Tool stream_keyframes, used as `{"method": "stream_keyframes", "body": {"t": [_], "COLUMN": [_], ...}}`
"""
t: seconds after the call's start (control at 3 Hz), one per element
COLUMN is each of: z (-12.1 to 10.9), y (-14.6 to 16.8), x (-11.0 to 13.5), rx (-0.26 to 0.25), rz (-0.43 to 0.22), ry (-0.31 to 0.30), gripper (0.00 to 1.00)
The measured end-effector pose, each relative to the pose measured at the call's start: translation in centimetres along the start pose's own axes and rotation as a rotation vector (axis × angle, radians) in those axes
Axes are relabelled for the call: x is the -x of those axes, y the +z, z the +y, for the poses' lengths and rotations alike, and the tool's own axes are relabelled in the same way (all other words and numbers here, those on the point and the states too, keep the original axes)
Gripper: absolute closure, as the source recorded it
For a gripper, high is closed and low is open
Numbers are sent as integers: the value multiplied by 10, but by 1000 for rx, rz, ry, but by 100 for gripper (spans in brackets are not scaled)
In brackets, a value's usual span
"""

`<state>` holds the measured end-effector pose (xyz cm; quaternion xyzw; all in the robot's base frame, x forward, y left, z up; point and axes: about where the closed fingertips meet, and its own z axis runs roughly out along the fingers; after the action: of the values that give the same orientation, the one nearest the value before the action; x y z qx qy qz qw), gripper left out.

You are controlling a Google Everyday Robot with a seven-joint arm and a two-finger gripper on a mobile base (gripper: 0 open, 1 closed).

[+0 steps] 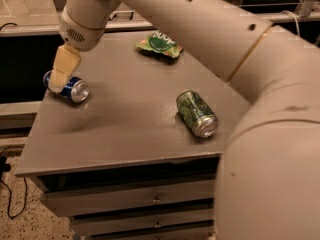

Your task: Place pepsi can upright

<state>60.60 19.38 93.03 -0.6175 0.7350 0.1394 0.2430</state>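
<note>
The pepsi can is dark blue with a silver end and lies on its side near the left edge of the grey table. My gripper hangs from the white wrist at the upper left and reaches down right over the can's far end, covering part of it. I cannot see whether it touches the can.
A green patterned can lies on its side at the table's right middle. A green snack bag lies at the back. My arm fills the right side of the view. Drawers sit below the tabletop.
</note>
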Motion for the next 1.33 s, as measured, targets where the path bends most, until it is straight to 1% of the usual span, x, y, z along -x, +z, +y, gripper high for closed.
{"method": "stream_keyframes", "body": {"t": [0.33, 0.67, 1.33], "z": [-12, -18, -17], "y": [47, 78, 112], "x": [21, 30, 28], "rx": [-8, -19, -44], "rz": [92, 175, 325], "ry": [40, 48, 52], "gripper": [0, 0, 0]}}
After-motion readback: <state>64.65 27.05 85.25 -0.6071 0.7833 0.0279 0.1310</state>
